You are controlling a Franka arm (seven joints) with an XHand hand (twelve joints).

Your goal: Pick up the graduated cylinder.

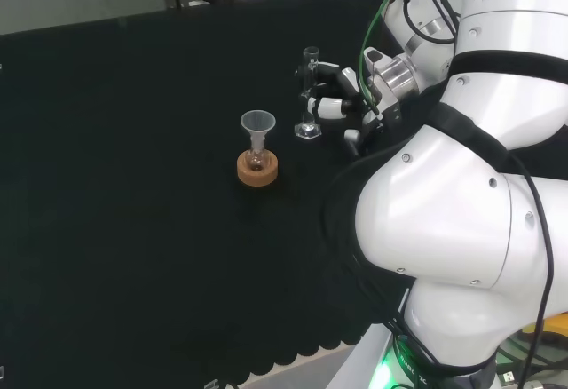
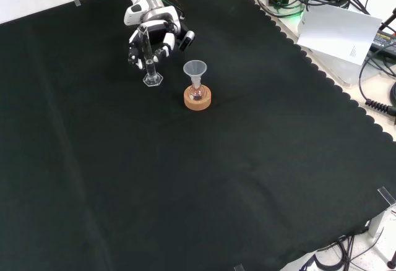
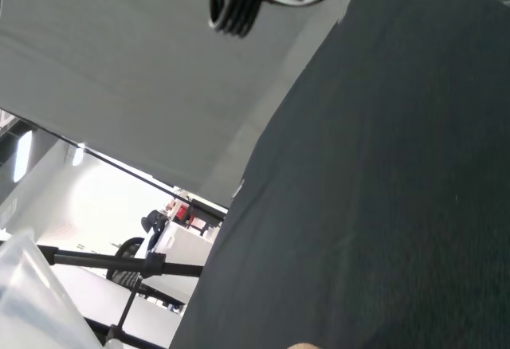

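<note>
The graduated cylinder (image 1: 308, 87) is clear glass and stands upright on its hexagonal foot on the black cloth (image 1: 133, 185). The black and white hand (image 1: 344, 100) reaches it from the right in the head view, fingers curled round its tube above the foot. In the front view the hand (image 2: 153, 36) comes from the top and the cylinder (image 2: 150, 70) rises between its fingers, foot touching the cloth. A blurred clear shape (image 3: 28, 285) sits at the wrist view's corner.
A clear funnel (image 1: 258, 125) sits in a small flask on a cork ring (image 1: 258, 170), just left of the cylinder in the head view; in the front view the funnel (image 2: 195, 68) stands to the right. Paper (image 2: 337, 33) and cables lie beyond the cloth's scalloped edge.
</note>
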